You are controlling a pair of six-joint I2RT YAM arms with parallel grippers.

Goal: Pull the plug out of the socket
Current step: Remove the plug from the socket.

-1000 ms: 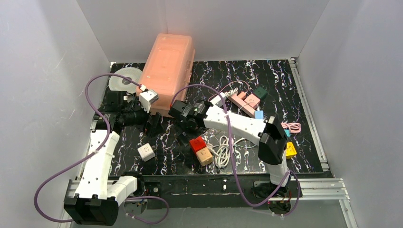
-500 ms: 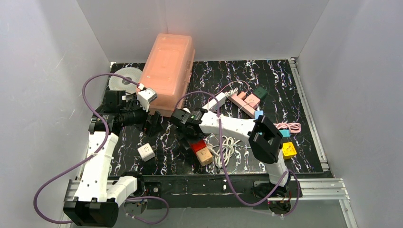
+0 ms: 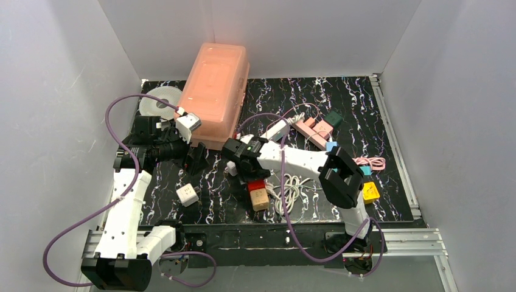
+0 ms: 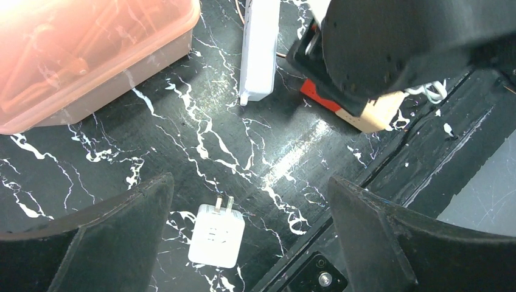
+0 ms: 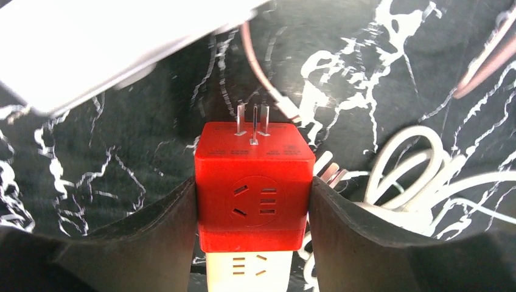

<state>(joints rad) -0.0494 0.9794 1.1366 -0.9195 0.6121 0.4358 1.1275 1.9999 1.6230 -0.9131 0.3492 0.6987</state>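
Change: since a second ago the right gripper (image 5: 253,210) has dropped from mid-frame onto the red cube adapter (image 5: 252,176), and its jaws have narrowed from wide apart; the left arm has barely shifted.
Right gripper: both fingers (image 5: 161,222) press the red cube's left and right faces, so it is clamped.
Red cube adapter: low centre in the top view, on the black marbled table (image 4: 182,146); three metal prongs stick out of its far face and a five-hole outlet faces up.
Beige cube adapter (image 5: 249,271): joined to the red cube's near face, below it in the right wrist view.
Left gripper (image 4: 249,185): jaws spread fully, nothing between them, hovering over the table left of the cubes.
Writing: faint moulded text beside the red cube's prongs, too small to read; no brand is legible.
Nearby: white charger (image 4: 216,236) lies under the left gripper; a white power strip (image 4: 260,48), pink lidded box (image 4: 79,55) and coiled white cable (image 5: 414,176) lie around.
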